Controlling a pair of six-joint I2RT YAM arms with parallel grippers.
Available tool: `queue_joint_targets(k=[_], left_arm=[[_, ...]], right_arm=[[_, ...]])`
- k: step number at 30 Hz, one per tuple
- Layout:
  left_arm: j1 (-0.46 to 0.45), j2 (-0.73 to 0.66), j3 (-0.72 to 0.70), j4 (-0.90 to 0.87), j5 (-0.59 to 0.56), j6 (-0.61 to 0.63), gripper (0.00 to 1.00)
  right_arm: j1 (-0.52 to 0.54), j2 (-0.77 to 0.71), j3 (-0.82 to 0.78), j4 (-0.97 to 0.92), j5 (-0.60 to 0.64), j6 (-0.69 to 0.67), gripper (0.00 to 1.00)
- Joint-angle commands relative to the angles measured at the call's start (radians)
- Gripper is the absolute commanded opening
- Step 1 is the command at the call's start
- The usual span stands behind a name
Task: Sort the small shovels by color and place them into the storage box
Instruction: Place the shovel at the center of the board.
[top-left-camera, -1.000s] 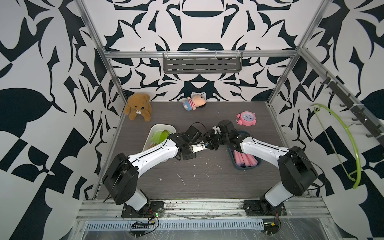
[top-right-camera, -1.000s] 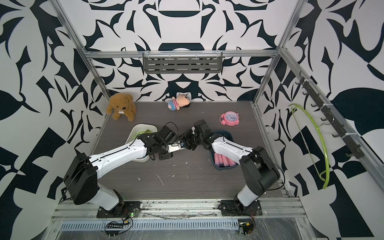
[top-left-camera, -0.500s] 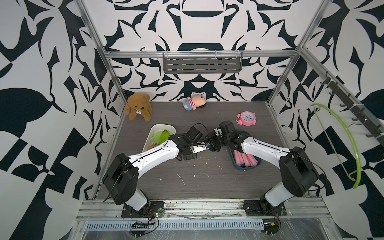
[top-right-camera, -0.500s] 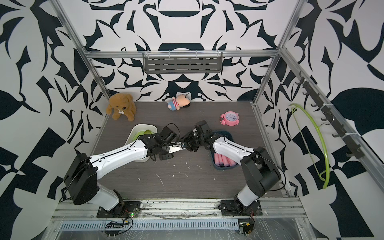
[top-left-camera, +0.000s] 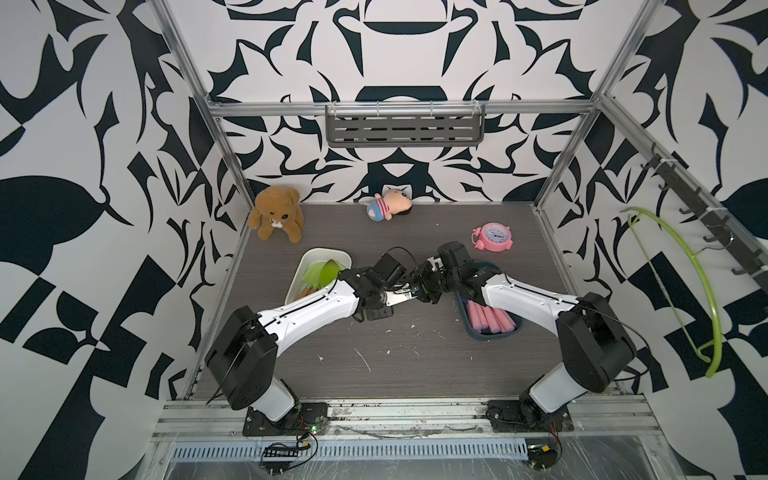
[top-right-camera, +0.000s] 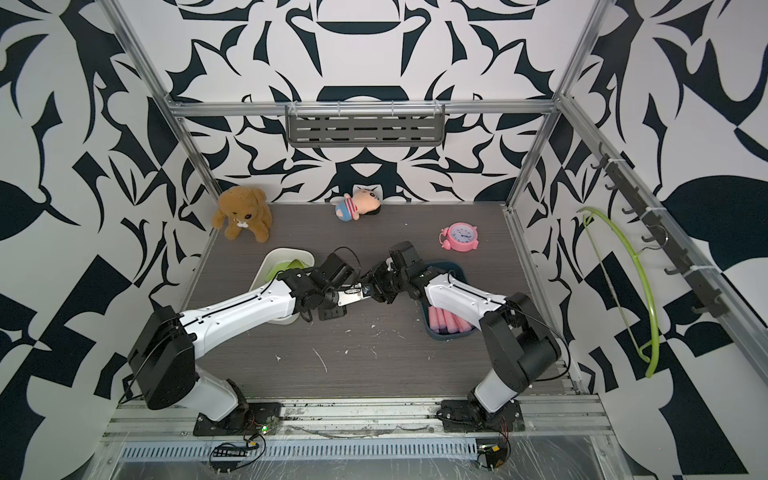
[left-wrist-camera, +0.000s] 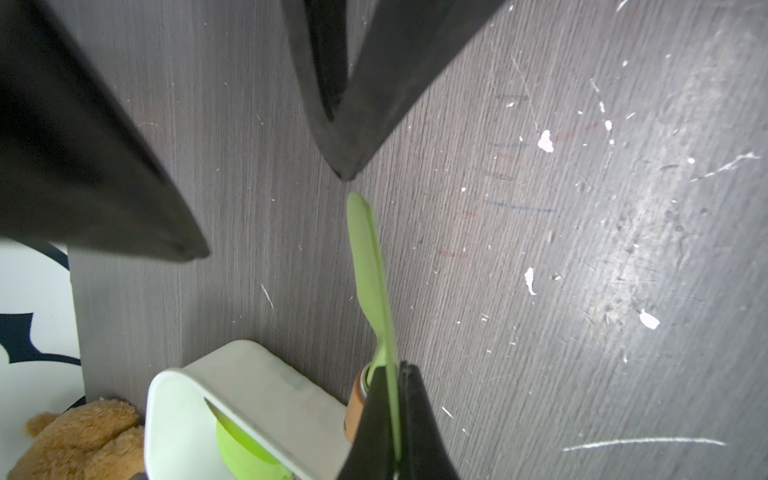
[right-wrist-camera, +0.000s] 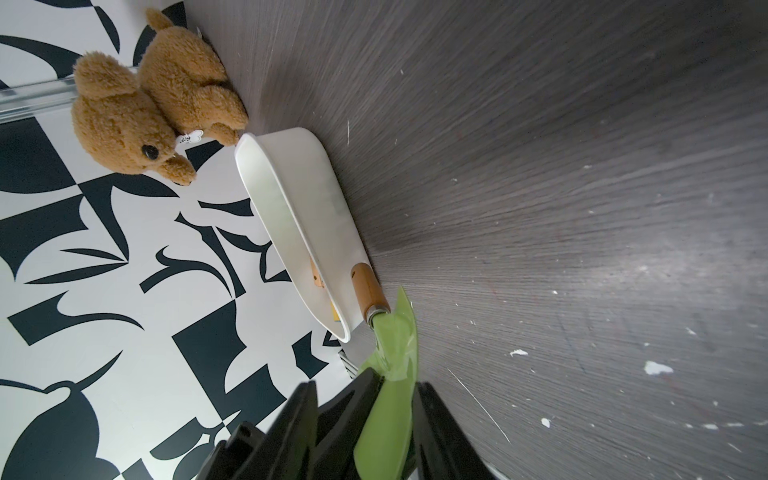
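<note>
Over the table's middle, my left gripper (top-left-camera: 406, 294) and right gripper (top-left-camera: 427, 285) meet tip to tip. Only the left one holds one small shovel with a lime-green blade (left-wrist-camera: 368, 257) and a brown handle (right-wrist-camera: 368, 291). The left gripper (left-wrist-camera: 394, 368) is shut on the thin blade beside the handle. The right gripper (right-wrist-camera: 397, 380) is open, its fingers clear of the blade. Other green shovels (top-left-camera: 320, 272) lie in the white storage box (top-left-camera: 324, 250) at the left. Pink-handled shovels (top-left-camera: 484, 318) lie in the dark blue storage box (top-left-camera: 492, 337) under the right arm.
A teddy bear (top-left-camera: 276, 212) sits in the back left corner. A small doll (top-left-camera: 388, 206) lies by the back wall, and a pink alarm clock (top-left-camera: 494, 237) stands at the back right. A green hanger (top-left-camera: 685, 266) hangs on the right wall. White specks dot the tabletop.
</note>
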Motion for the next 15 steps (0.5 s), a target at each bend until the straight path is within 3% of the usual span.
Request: queue_joint_targets(k=[1,15], left_arm=[[0.002,0.011,0.029,0.056,-0.035,-0.039,0.00],[0.007,0.004,0.011,0.066,-0.043,-0.043,0.00]], right_arm=[[0.026,-0.007,-0.010,0.007,-0.050,-0.012,0.42],[-0.022,-0.071,-0.035,-0.063,-0.047,-0.050,0.42]])
